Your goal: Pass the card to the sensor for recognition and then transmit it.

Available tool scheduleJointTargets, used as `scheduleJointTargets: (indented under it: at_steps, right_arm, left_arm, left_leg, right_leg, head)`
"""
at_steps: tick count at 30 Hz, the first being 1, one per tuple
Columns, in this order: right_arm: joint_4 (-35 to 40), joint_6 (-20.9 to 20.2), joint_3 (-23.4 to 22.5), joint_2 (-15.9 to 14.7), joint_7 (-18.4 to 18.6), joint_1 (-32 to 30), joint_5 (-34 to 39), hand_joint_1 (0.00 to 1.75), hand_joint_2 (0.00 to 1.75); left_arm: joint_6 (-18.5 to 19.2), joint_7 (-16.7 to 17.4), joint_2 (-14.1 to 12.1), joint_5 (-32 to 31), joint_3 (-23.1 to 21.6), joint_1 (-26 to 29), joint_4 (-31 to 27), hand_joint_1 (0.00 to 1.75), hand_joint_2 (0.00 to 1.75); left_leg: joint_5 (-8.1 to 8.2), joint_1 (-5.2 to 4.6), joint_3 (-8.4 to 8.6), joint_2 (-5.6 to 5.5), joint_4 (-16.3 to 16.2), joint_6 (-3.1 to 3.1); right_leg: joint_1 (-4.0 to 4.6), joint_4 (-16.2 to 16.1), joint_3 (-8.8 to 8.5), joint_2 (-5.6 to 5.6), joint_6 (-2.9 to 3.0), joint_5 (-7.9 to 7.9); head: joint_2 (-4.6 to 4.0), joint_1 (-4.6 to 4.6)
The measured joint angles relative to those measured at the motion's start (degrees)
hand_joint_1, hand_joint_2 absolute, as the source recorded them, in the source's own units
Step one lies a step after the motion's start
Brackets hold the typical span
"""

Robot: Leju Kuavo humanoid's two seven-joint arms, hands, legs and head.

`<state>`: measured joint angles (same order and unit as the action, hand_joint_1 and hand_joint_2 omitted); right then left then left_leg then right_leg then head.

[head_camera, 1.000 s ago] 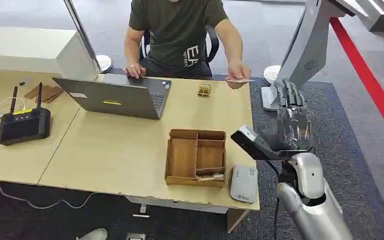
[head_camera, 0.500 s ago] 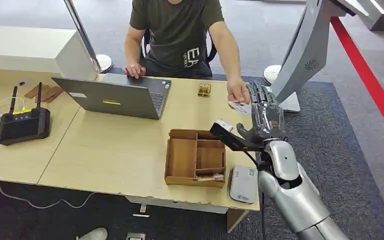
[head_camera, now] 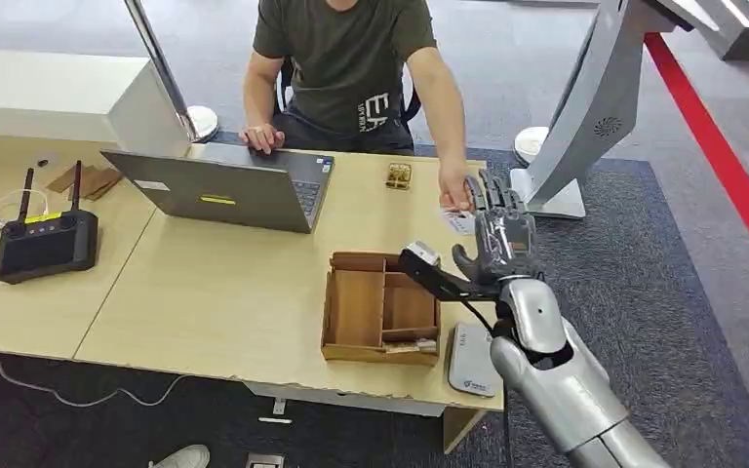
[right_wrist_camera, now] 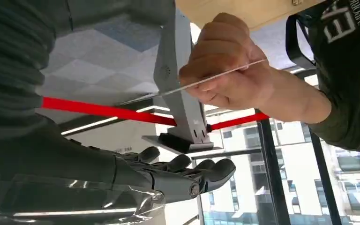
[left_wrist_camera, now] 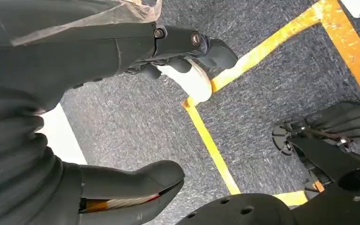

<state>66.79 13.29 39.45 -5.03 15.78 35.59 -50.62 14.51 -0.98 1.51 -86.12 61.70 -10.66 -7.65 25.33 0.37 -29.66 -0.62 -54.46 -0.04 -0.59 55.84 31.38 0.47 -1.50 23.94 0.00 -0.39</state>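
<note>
A person's hand (head_camera: 454, 190) holds out a thin white card (head_camera: 456, 220) over the table's far right corner. My right hand (head_camera: 495, 232) stands upright beside it, fingers spread, and partly hides the card. In the right wrist view the card (right_wrist_camera: 192, 84) shows edge-on, pinched in the person's fingers (right_wrist_camera: 225, 70), with a gap between it and my right hand's fingers (right_wrist_camera: 183, 173). The grey sensor pad (head_camera: 475, 358) lies flat at the table's front right corner, near my forearm. My left hand (left_wrist_camera: 122, 117) hangs over the carpet and holds nothing.
A wooden divided box (head_camera: 382, 307) sits left of the sensor. An open laptop (head_camera: 224, 185) stands before the seated person, with a small gold object (head_camera: 398, 175) to its right. A black controller with antennas (head_camera: 44, 244) is at the far left. A white stand (head_camera: 585, 107) rises beyond the table.
My right hand has moved left and over the table corner, closer to the card. The person's hand has come down and forward with the card towards my hand.
</note>
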Motion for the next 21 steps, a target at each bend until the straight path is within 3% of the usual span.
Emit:
scheduleJointTargets:
  at_steps: [21]
  right_arm:
    - [-1.6, 0.3, 1.2, 0.5, 1.4, 0.0, -1.5, 1.75, 1.75]
  left_arm:
    - [-0.2, -0.1, 0.0, 0.0, 0.0, 0.5, 0.0, 0.00, 1.75]
  left_leg:
    - [0.00, 0.00, 0.01, 0.01, 0.0, 0.00]
  right_leg:
    - [0.00, 0.0, 0.01, 0.00, 0.00, 0.00]
  head:
    - [0.00, 0.02]
